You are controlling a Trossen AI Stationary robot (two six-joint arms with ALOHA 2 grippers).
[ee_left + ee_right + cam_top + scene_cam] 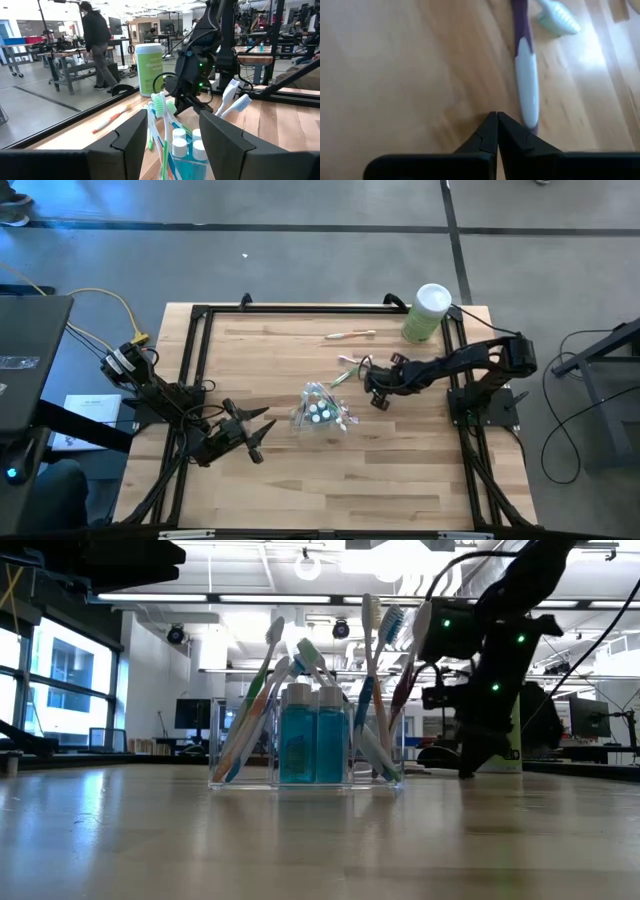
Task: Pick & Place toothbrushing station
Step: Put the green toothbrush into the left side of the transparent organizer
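Showing task partway: clear cup (319, 413) stands mid-counter (400, 480), already holding several toothbrushes (262, 700) and four blue tubes (314, 740). Still loose: purple-and-white toothbrush (526, 85) lying flat just beside right claw (496, 131), plus an orange-and-white one (350, 334) far side, near green canister (427, 312) (not part of the set). Right claw (378, 394), just right of cup, is fully closed w/ nothing between its tips. Left claw (258, 432), left of cup, stands partly open and empty, facing the cup. Low and left wrist views show cup contents upright; right wrist view alone shows purple brush ungrasped; left wrist view alone shows a person (97, 42) in bkgd.
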